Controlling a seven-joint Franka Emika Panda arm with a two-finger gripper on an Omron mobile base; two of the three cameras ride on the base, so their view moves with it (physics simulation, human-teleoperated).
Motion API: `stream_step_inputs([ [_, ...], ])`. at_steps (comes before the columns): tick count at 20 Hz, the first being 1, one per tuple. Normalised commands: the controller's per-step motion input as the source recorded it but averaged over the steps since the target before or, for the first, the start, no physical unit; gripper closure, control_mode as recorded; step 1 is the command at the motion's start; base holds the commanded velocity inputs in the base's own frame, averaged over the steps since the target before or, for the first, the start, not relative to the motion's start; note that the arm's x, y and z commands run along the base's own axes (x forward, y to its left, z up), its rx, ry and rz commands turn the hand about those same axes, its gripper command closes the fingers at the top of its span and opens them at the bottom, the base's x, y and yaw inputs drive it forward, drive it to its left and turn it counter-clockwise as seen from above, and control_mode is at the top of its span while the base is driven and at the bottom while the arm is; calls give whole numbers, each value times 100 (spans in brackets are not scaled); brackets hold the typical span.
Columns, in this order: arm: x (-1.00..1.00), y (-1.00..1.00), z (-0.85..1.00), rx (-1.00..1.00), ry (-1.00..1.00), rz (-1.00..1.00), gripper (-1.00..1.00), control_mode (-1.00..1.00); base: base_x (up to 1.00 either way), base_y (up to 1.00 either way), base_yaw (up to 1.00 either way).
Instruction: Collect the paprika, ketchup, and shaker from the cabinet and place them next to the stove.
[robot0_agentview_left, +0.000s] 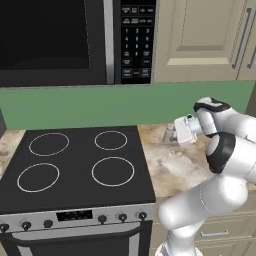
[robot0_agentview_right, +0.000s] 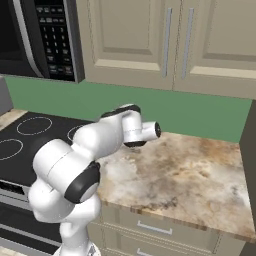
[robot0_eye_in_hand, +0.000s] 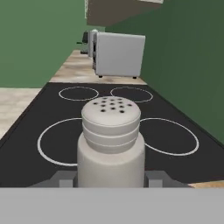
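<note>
Right up close in the hand view, the tool (robot0_eye_in_hand: 111, 177) was clenched on the shaker (robot0_eye_in_hand: 111, 140), its two dark finger tips (robot0_eye_in_hand: 64, 178) pressed against either side of the pale cylinder near its base. The shaker stood upright between them, domed top dotted with small holes. Just behind it stretched the stove (robot0_eye_in_hand: 113, 144), black glass with white ring burners, so the shaker sat at the cooktop's edge, looking across it. Further back along that view, a grey toaster oven (robot0_eye_in_hand: 118, 54) stood on the mottled surface (robot0_eye_in_hand: 74, 70) beyond the stove, tight against the green wall (robot0_eye_in_hand: 188, 61). From the left base view, the white arm (robot0_agentview_left: 220, 175) rose at the lower right and bent across to the tool (robot0_agentview_left: 176, 134), which hung low over the surface (robot0_agentview_left: 170, 170) just right of the stove (robot0_agentview_left: 75, 165), near the back wall; the shaker (robot0_agentview_left: 169, 133) peeked out as a small pale shape at the tool's tip, and whether it touched the surface I could not tell. Above the cooktop hung a dark microwave (robot0_agentview_left: 75, 40) with its keypad, beige cabinet doors (robot0_agentview_left: 200, 35) alongside. From the right base view, the arm (robot0_agentview_right: 75, 165) reached forward over the surface (robot0_agentview_right: 185, 175), its wrist between the stove (robot0_agentview_right: 30, 145) and the open stretch of stone.
</note>
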Motion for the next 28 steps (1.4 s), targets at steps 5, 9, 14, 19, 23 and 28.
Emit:
stream_step_inputs([
  [5,7,11,-40,-3,2,0,100,-100,0,0,0],
  [9,12,27,-35,-1,7,0,100,-100,0,0,0],
  [14,11,23,-31,0,8,0,100,-100,0,0,0],
  [19,14,6,-29,0,7,0,100,-100,0,0,0],
  [23,14,0,-30,0,5,0,-100,-100,0,0,0],
  [28,8,-3,-17,0,2,1,-100,-100,0,0,0],
])
